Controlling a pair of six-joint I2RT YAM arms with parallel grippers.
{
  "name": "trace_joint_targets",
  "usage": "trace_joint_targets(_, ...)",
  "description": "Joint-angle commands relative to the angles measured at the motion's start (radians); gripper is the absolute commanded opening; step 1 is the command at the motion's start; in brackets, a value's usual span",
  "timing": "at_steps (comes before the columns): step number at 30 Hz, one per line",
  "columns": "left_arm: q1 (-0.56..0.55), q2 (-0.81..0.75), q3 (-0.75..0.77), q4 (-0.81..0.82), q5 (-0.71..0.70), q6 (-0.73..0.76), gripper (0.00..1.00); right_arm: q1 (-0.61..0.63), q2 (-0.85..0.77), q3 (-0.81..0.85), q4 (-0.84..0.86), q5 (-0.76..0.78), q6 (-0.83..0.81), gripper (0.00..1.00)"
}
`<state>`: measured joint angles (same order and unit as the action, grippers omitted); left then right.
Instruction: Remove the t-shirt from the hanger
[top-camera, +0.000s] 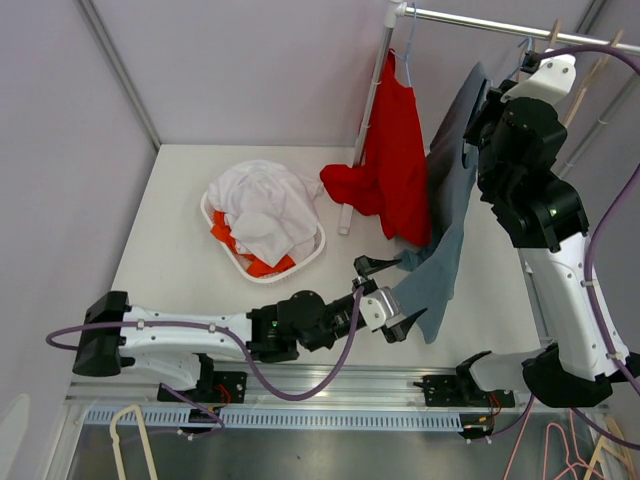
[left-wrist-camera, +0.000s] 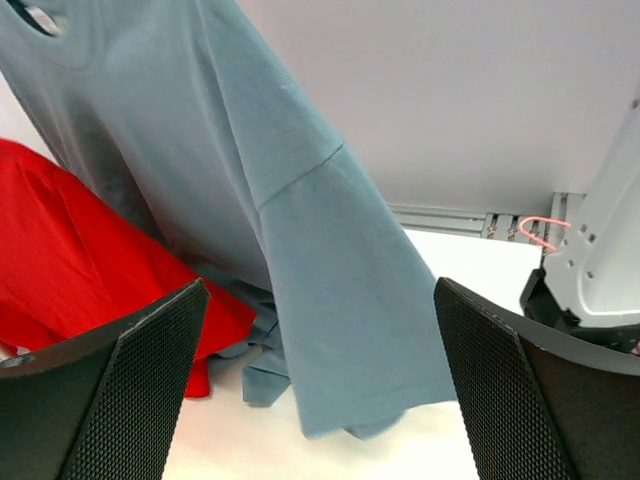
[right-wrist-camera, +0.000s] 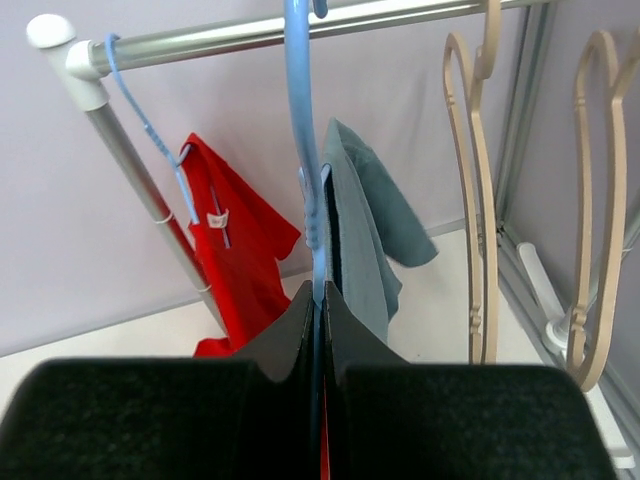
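A grey-blue t-shirt (top-camera: 452, 190) hangs from a light blue hanger (right-wrist-camera: 303, 140) on the metal rail (top-camera: 480, 18) at the back right. My right gripper (right-wrist-camera: 320, 297) is up at the rail, shut on the hanger's neck just below the hook, with the t-shirt (right-wrist-camera: 365, 235) draped right behind its fingers. My left gripper (top-camera: 385, 295) sits well above the table at the shirt's bottom edge, wide open. In the left wrist view the shirt's sleeve (left-wrist-camera: 340, 300) hangs down between the two fingers (left-wrist-camera: 130, 390) without touching either.
A red t-shirt (top-camera: 395, 160) hangs on a second blue hanger (right-wrist-camera: 150, 130) beside the rack's post, its hem on the table. A white basket (top-camera: 318, 245) holds white and orange clothes. Beige hangers (right-wrist-camera: 470, 160) hang further right on the rail. Loose hangers (top-camera: 130, 440) lie by the arm bases.
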<state>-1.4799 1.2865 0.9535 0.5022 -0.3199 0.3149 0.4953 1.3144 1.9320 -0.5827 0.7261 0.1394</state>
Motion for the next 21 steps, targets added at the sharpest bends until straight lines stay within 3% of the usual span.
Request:
trace_joint_targets(1, -0.003, 0.03, 0.013, 0.104, -0.03, 0.004, 1.0, 0.046, -0.038, 0.051, 0.03, 0.05, 0.034, 0.0)
trace_joint_targets(8, 0.003, 0.119, 0.122, 0.079, -0.034, -0.008, 1.0, 0.115, -0.056, 0.039, 0.021, 0.081, 0.034, 0.0)
trace_joint_targets(17, 0.11, 0.238, 0.293, -0.062, 0.054, -0.157, 1.0, 0.154, -0.07, 0.036, 0.024, 0.084, 0.022, 0.0)
trace_joint_targets(21, 0.139, 0.306, 0.386, -0.166, 0.051, -0.186, 0.65, 0.155, -0.072, 0.044, 0.027, 0.088, 0.011, 0.0)
